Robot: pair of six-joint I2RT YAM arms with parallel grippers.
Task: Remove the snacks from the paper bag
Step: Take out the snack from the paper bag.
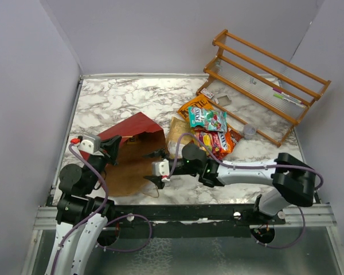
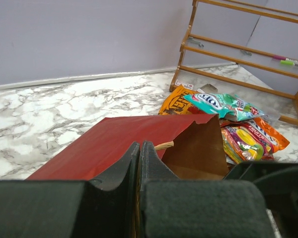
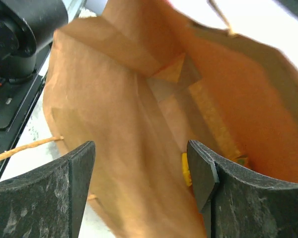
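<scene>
The paper bag (image 1: pixel 136 127) lies on its side, dark red outside, its brown mouth facing right. My left gripper (image 1: pixel 112 146) is shut on the bag's upper handle; in the left wrist view its fingers (image 2: pixel 139 151) pinch the twisted paper string of the bag (image 2: pixel 104 144). My right gripper (image 1: pixel 156 172) is open at the bag's mouth. In the right wrist view it (image 3: pixel 141 156) looks into the kraft interior (image 3: pixel 119 99), where a yellow packet (image 3: pixel 186 168) shows beside the right finger. Outside the bag lie a teal pack (image 1: pixel 207 118), an orange chip bag (image 1: pixel 190 106), a red-yellow pack (image 1: pixel 216 141) and a tan bag (image 1: pixel 179 133).
A wooden slatted rack (image 1: pixel 264 74) stands at the back right, with a small grey cup (image 1: pixel 249 131) in front of it. The snack pile lies just right of the bag mouth, also seen in the left wrist view (image 2: pixel 238 124). A string handle (image 3: pixel 25 148) hangs at the bag's lower rim.
</scene>
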